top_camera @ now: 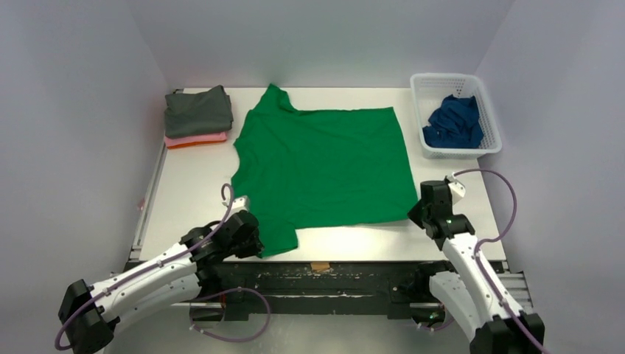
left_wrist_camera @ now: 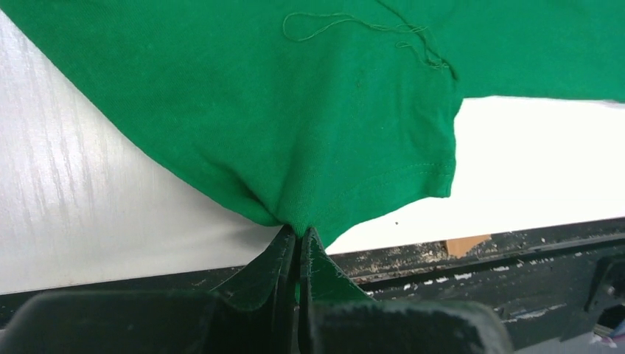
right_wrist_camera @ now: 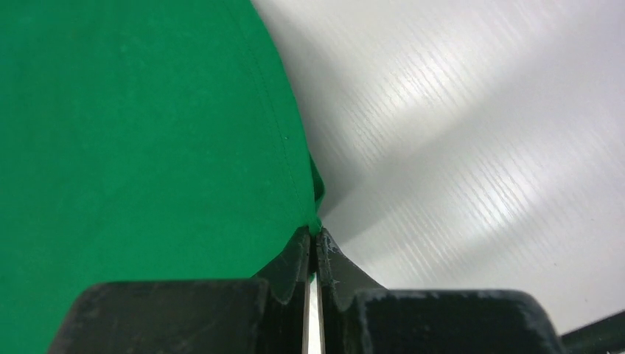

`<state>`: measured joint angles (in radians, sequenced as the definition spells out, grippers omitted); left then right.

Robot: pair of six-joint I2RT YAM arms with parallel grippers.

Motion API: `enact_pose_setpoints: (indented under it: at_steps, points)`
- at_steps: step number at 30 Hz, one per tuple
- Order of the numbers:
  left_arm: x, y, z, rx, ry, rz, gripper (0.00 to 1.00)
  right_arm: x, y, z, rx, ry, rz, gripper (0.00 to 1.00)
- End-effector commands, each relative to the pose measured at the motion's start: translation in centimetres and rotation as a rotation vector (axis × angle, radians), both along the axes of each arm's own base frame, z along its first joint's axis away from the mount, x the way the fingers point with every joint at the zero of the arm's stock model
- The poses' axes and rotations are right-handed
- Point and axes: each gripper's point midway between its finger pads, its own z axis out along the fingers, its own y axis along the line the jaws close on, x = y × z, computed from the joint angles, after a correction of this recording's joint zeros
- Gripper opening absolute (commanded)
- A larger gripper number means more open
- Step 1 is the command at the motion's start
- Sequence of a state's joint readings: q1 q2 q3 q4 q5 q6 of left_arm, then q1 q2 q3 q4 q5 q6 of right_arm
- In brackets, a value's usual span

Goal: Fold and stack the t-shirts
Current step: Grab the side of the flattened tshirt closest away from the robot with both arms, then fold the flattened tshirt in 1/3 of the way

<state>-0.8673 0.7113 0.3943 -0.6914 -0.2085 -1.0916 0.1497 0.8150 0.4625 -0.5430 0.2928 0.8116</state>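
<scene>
A bright green t-shirt (top_camera: 324, 166) lies spread flat across the middle of the white table (top_camera: 191, 184). My left gripper (top_camera: 254, 240) is shut on the shirt's near sleeve at its near-left corner; in the left wrist view the green cloth (left_wrist_camera: 309, 133) bunches into the closed tips (left_wrist_camera: 298, 232). My right gripper (top_camera: 416, 210) is shut on the shirt's near-right hem corner; in the right wrist view the green hem edge (right_wrist_camera: 147, 133) runs into the closed tips (right_wrist_camera: 315, 234). A folded stack of dark grey (top_camera: 197, 110), pink and orange (top_camera: 195, 141) tees sits at the far left.
A white lattice basket (top_camera: 492, 125) at the far right holds a crumpled royal blue tee (top_camera: 453, 122). The table's black front rail (top_camera: 332, 276) runs along the near edge, with a small brown scrap (top_camera: 319, 266) on it.
</scene>
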Motion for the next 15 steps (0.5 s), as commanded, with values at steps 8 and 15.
enact_pose_setpoints:
  at_steps: [8, 15]
  points:
    - [-3.7, -0.1, 1.0, -0.086, 0.082, -0.045, 0.0, -4.6, 1.0, 3.3, 0.077, 0.044, 0.014, 0.0]
    - [-2.1, -4.4, 3.5, -0.198, 0.011, -0.176, 0.0, -3.7, 1.0, 2.8, 0.062, 0.045, 0.031, 0.0]
